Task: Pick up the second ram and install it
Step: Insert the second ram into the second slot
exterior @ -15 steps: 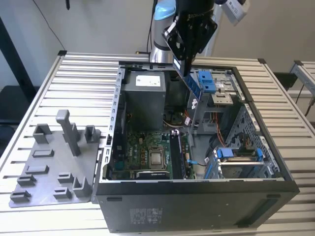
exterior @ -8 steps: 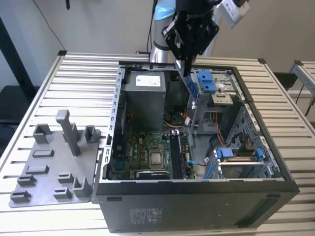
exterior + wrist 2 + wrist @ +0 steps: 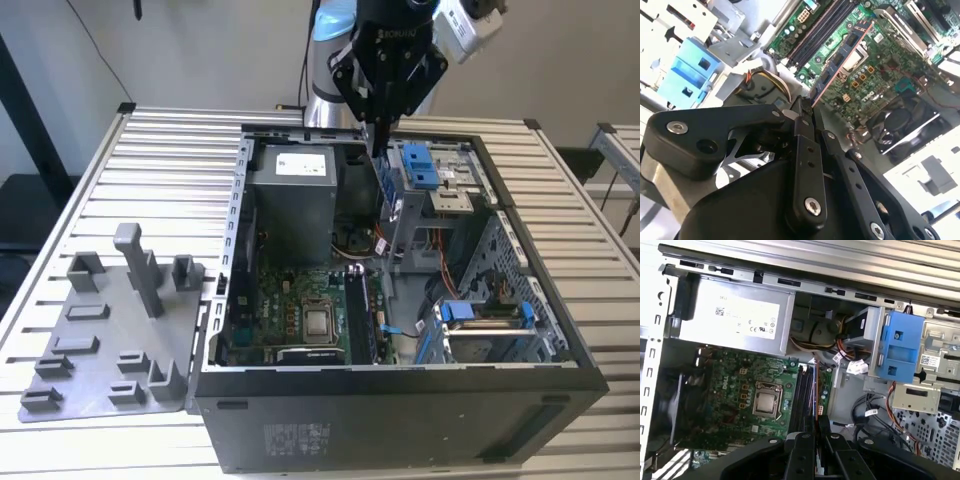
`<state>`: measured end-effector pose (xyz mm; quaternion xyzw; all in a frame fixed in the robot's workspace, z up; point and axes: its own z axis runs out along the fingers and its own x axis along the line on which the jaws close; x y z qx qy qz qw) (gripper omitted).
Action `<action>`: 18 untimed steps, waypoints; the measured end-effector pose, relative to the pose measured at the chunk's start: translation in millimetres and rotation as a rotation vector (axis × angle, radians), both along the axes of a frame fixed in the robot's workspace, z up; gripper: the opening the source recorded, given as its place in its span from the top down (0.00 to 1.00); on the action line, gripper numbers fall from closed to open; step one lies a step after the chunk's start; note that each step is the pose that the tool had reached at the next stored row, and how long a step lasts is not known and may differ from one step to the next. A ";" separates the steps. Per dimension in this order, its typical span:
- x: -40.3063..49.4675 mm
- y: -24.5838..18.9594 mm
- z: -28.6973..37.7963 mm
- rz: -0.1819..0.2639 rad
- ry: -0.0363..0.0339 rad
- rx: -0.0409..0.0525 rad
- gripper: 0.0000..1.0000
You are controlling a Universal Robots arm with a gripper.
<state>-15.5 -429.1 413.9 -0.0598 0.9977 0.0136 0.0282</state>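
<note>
Black-linked gripper (image 3: 806,106) was clamped on the second ram (image 3: 842,61), a thin dark chip-lined board, above the green motherboard (image 3: 880,80); we judged pickup done, seating not yet.

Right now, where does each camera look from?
Exterior view: off the arm, looking down into the computer case; arm and jaws above it.
First wrist view: on the arm, facing the motherboard; jaws in front.
Second wrist view: on the arm, facing along the jaws holding the second ram.
Both wrist views share the motherboard.

light: bright | glare: washed-out whites, second wrist view | shadows: soft
</note>
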 end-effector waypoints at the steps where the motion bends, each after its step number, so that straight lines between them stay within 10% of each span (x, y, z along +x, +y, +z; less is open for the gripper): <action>1: 0.0 0.0 -0.1 -0.016 0.0000 0.0000 0.86; 7: 0.0 0.0 -0.5 -0.094 0.0001 0.0001 0.86; 18: 0.2 0.0 -2.7 -0.103 0.0023 -0.0054 0.86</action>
